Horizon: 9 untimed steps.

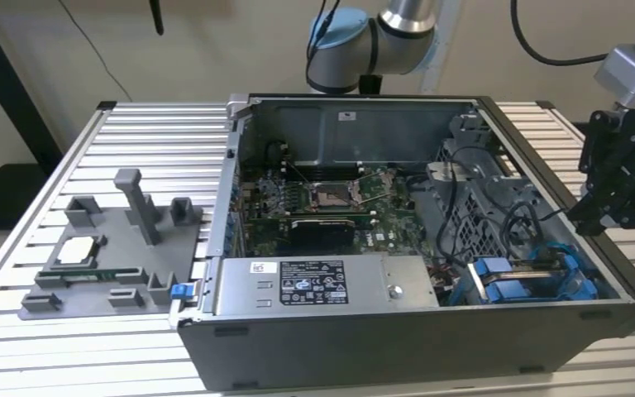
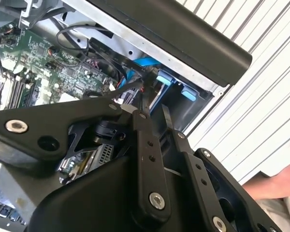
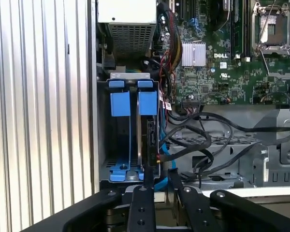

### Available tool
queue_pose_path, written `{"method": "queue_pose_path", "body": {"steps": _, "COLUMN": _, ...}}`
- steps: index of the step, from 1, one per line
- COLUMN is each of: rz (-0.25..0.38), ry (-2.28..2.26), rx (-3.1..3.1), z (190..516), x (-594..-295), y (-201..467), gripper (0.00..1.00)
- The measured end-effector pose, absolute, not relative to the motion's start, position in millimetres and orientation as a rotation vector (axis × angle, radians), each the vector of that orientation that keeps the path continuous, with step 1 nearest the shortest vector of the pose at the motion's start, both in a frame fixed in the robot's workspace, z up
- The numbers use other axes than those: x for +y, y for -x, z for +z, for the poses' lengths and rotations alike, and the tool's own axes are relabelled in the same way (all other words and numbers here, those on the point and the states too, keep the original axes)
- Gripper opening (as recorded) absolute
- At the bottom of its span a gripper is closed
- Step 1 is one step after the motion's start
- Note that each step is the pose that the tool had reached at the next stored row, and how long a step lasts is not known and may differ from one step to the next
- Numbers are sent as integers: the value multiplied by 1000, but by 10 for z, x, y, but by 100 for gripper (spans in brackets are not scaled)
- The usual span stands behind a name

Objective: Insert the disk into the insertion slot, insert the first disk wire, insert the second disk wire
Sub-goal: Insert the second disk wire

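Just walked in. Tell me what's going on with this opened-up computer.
A robot arm's gripper hangs over the open desktop computer case, above the drive bay in one corner. The disk in its blue frame already sits in a slot of that bay, beside a second blue carrier. The gripper is nearest the disk's connector edge, where black cables loop close by. Whether either wire is plugged in cannot be told.
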<state>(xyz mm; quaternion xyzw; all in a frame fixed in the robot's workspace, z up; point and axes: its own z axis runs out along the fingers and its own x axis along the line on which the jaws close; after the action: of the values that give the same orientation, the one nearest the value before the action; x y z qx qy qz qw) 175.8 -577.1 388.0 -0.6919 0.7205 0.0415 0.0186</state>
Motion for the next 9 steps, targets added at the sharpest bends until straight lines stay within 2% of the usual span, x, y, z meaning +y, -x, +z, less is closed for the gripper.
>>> {"method": "queue_pose_path", "body": {"steps": 9, "rz": 110, "ry": 2141, "rx": 2228, "z": 3852, "x": -5768, "y": -1795, "gripper": 100}}
